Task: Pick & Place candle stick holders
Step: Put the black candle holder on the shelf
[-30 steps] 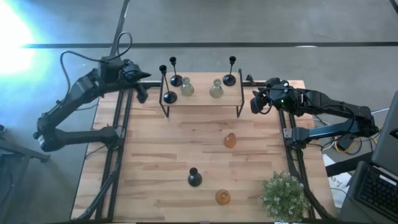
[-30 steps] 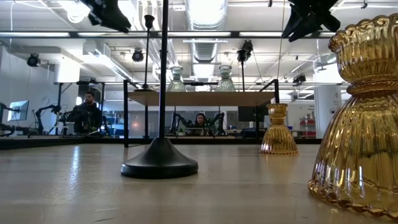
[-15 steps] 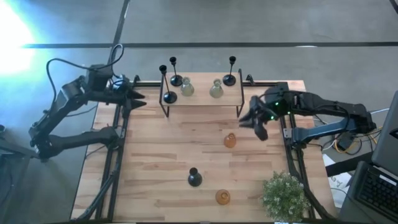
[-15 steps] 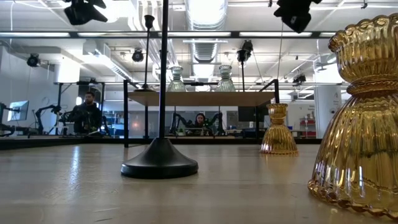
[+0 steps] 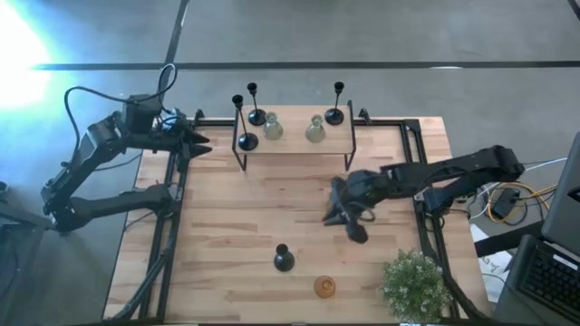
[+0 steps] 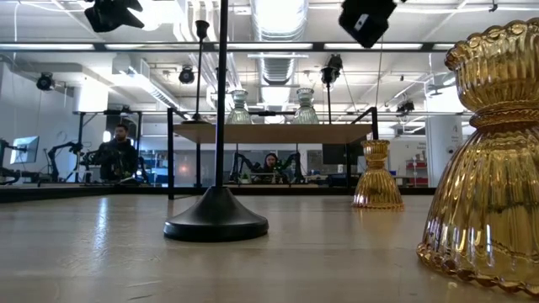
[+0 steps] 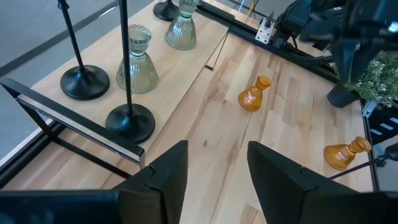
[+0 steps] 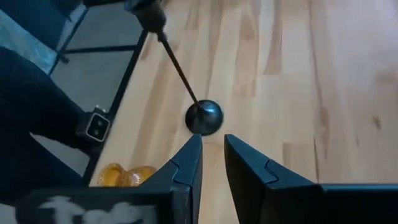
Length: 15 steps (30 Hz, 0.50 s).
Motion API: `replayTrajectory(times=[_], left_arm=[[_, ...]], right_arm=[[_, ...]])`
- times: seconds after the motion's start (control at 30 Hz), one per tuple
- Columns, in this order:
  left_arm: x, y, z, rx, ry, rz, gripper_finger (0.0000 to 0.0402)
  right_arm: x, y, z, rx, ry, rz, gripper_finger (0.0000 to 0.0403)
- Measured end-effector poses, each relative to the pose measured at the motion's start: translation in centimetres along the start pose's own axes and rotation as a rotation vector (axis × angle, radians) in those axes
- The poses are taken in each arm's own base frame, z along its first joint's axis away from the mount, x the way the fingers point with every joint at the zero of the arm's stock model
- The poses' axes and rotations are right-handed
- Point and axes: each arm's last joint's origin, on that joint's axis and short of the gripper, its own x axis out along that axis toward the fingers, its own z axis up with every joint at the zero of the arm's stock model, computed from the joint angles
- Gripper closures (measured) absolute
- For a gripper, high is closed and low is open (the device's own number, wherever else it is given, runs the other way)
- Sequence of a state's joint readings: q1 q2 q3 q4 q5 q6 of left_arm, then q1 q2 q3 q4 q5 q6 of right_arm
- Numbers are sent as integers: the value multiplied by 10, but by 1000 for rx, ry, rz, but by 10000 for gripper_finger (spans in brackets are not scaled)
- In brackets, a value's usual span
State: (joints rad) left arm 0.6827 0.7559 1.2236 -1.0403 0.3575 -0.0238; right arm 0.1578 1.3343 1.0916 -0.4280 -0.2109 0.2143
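risk first: right hand (image 8: 212, 142) is well above mid table (image 5: 227, 235), fingers down to a slim gap, nothing in them. the black holder (image 8: 204, 117) sits just ahead of it, and the near amber holder (image 7: 254, 96) is hidden under the arm from above. my read: that gap is too tight for a squat glass body, so a descent on the amber one would push or topple it; it would need to reopen first. if the black one is the target, the thin stem is easy to miss or knock, and the tall piece would tip off its small round base. a sweeping arm could also clip the rack (image 5: 294, 143) posts.

left hand (image 7: 217, 152) parked high over the table's left side, fingers well apart, empty.

where things are: three black holders and two pale-green glass ones (image 7: 137, 62) on the rack at the back; one black and two amber on the table, the second amber (image 5: 324, 287) near the front beside the plant (image 5: 415, 281).

materials: amber and green are ribbed pressed glass, bell-shaped, glossy, likely slippery. black ones look matte, domed base, wire-thin stem. table is bare wood planks.
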Motion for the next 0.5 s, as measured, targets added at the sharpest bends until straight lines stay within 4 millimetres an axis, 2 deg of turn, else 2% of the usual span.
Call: replayTrajectory(times=[0.17,0.5], left_arm=[[0,0,0,8,1,0,232],[0,0,-1,13,11,1,232]], right_arm=[[32,-1,-4,-10,38,5,325],[86,-10,-3,-32,-27,59,242]])
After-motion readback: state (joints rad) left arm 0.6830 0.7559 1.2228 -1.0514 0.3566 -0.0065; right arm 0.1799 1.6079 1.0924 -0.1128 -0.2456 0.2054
